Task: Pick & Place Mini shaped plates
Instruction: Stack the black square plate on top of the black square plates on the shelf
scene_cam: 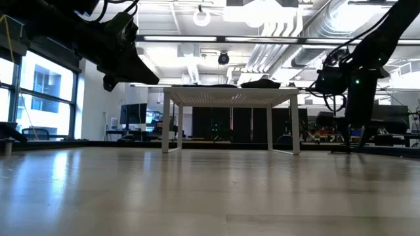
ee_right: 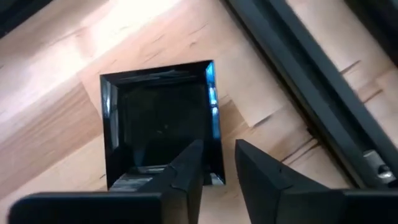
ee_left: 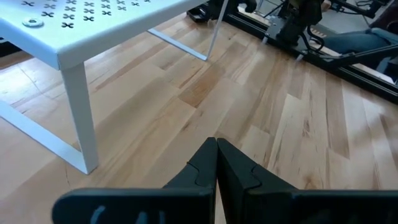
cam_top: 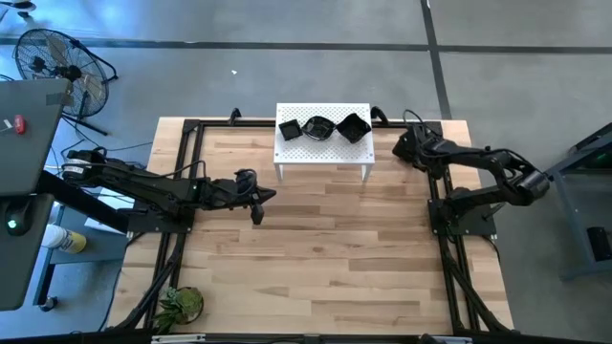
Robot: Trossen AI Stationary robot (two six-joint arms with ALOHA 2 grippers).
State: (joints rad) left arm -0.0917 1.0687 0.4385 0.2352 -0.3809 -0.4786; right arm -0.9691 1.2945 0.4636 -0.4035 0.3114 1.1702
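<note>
— Wood planks run across the table [cam_top: 316, 248], with a white stand [cam_top: 323, 153] at the far edge. What sits on it?

— Three black plates [cam_top: 323, 127] in a row on top of the stand. The low view shows them only as dark shapes on the white top.

— Where is your left gripper [cam_top: 258, 199]?

— Out over the planks, just in front of the stand's left leg and apart from it. My two fingers [ee_left: 202, 168] are pressed together with nothing between them.

— And the right gripper [cam_top: 402, 145]?

— Near the stand's right end, close to the black frame rail [ee_right: 298, 81]. My wrist camera looks down on a square plate [ee_right: 158, 118] lying flat on the wood. My fingers [ee_right: 186, 168] straddle its right rim with a narrow gap, one over the dish and one outside it. Whether they touch the rim, I cannot tell.

— Anything else on the table?

— A plant [cam_top: 180, 306] at the near left corner.
</note>
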